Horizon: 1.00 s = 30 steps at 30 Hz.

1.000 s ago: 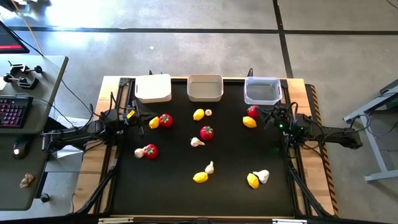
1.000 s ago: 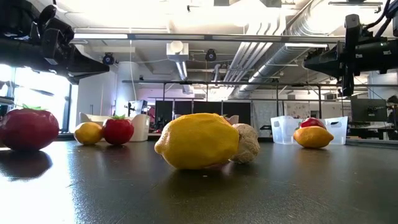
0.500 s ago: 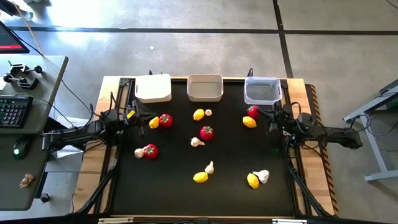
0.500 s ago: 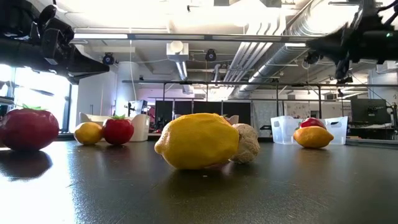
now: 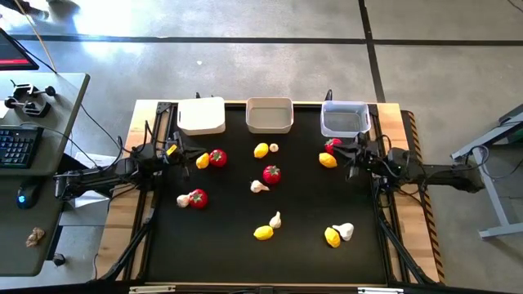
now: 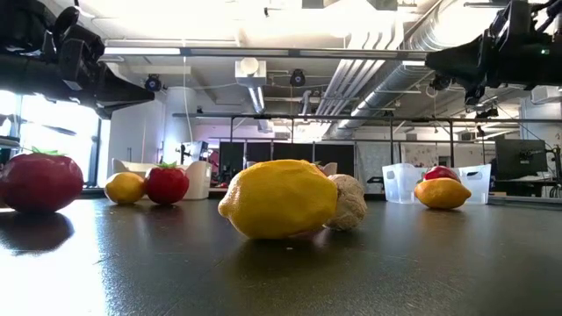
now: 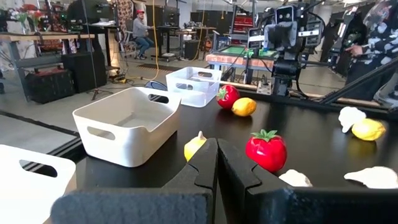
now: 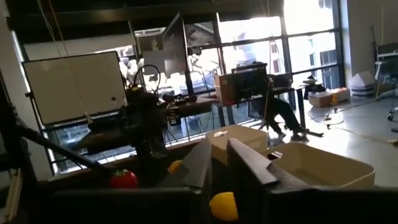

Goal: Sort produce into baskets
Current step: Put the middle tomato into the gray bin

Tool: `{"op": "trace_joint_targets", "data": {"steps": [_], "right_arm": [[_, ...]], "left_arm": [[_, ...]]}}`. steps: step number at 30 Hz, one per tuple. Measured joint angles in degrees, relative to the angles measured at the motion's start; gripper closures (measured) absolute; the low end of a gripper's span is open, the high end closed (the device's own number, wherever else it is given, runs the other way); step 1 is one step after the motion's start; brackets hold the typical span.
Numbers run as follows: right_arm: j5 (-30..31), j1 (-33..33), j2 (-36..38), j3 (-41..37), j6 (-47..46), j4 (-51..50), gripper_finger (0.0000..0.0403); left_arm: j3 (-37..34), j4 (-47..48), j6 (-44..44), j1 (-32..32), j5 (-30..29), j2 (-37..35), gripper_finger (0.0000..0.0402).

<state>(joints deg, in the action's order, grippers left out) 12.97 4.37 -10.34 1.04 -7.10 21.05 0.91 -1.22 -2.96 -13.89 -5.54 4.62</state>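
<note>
Three baskets stand along the far edge: white [image 5: 202, 115], greyish-white [image 5: 270, 115] and clear [image 5: 345, 119]. Tomatoes [image 5: 218, 158] [image 5: 271, 174] [image 5: 198, 198], lemons [image 5: 261, 150] [image 5: 263, 233] [image 5: 332, 238] and garlic bulbs [image 5: 259, 187] [image 5: 345, 231] lie scattered on the black mat. My left gripper [image 5: 183, 155] is shut and empty in the air beside a lemon [image 5: 203, 161]. My right gripper [image 5: 350, 155] is partly open and empty, in the air beside a tomato [image 5: 332, 146] and a lemon [image 5: 328, 160] near the clear basket.
The black mat [image 5: 229, 253] has wooden strips along its left and right sides. A desk with a keyboard [image 5: 16, 147] stands left of the table. In the low view a lemon [image 6: 279, 198] and a garlic bulb [image 6: 349, 202] lie close to the camera.
My right gripper has moved a little toward the table's left edge, nearer the tomato and lemon by the clear basket, and has tipped from pointing down to nearly level. The produce has stayed in place.
</note>
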Motion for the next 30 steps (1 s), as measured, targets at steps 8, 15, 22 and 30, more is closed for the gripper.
{"op": "trace_joint_targets", "data": {"steps": [8,15,22,30], "right_arm": [[0.3,-2.0,-11.1,7.4,-0.4,-5.1,0.0186],[0.6,-4.5,-24.2,14.8,-0.4,-9.3,0.0146],[3.3,-8.8,-38.4,21.4,-0.1,-9.3,0.0146],[3.2,-10.8,-56.0,32.0,0.7,-9.5,0.0146]], "left_arm": [[0.0,0.1,-0.9,0.0,0.0,0.0,0.0402],[0.0,-0.3,1.3,0.0,0.0,0.0,0.0402],[0.0,-2.0,1.7,0.0,0.0,0.0,0.0401],[0.0,-2.7,0.4,0.0,-0.2,0.0,0.0401]]}}
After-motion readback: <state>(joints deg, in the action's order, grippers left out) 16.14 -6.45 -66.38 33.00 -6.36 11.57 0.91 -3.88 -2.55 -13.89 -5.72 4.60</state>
